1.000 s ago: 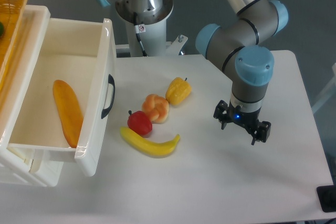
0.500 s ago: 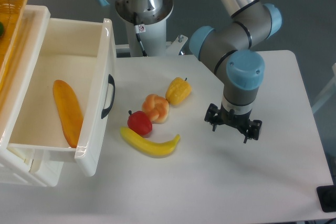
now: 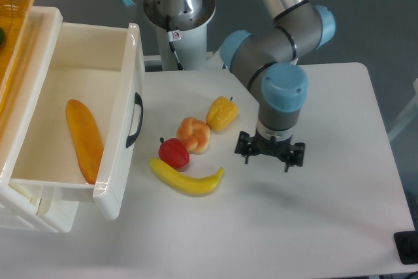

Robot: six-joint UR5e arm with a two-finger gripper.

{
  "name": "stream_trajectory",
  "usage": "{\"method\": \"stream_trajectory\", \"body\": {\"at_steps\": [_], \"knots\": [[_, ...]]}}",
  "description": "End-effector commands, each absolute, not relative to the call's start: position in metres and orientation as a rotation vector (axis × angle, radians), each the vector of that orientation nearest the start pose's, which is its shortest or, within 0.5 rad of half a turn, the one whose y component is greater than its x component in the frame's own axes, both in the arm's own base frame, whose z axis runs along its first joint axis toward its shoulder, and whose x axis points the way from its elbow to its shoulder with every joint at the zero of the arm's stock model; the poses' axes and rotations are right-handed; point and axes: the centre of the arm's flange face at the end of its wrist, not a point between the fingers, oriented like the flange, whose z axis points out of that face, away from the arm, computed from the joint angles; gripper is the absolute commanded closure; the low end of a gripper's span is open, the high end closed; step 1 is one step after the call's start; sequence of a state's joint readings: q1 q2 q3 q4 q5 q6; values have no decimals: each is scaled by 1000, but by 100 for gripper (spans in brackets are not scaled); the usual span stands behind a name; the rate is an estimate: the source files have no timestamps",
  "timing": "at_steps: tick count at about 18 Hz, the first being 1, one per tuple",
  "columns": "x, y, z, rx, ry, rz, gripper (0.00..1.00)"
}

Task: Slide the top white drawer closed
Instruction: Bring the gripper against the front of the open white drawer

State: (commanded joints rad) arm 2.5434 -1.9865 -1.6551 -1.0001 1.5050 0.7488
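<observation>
The top white drawer (image 3: pixel 121 115) stands pulled far out of its cabinet at the left, its black curved handle (image 3: pixel 136 119) facing the table. An orange loaf-shaped item (image 3: pixel 85 139) lies inside it. My gripper (image 3: pixel 270 154) hangs over the table to the right of the fruit, well away from the drawer front. Its fingers point down, spread apart, with nothing between them.
A yellow pepper (image 3: pixel 222 113), an orange pastry-like piece (image 3: pixel 194 134), a red apple (image 3: pixel 174 153) and a banana (image 3: pixel 186 180) lie between the drawer front and my gripper. A yellow-orange basket (image 3: pixel 13 14) sits on top of the cabinet. The robot base (image 3: pixel 177 17) stands behind.
The arm has swung left, carrying my gripper from the right side of the table toward the fruit. The drawer and fruit have not moved.
</observation>
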Motion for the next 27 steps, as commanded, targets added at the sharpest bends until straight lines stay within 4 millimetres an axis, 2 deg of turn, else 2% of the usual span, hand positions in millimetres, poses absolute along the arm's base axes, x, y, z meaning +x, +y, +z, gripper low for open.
{"method": "stream_trajectory", "body": {"at_steps": [2,4,5,7,9,12,14,16,27], "knots": [[-428,467,281,-2991,-403,-38,44],[-413,461,290,-2995,-434,-142,90],[-405,458,294,-2993,-442,-222,97],[-390,451,291,-3041,-430,-383,99],[-367,443,302,-3083,-298,-555,99],[-343,454,311,-2992,-288,-761,99],[-328,460,324,-2946,-274,-786,99],[-322,465,329,-2902,-275,-812,99],[-297,486,333,-2863,-263,-863,99]]}}
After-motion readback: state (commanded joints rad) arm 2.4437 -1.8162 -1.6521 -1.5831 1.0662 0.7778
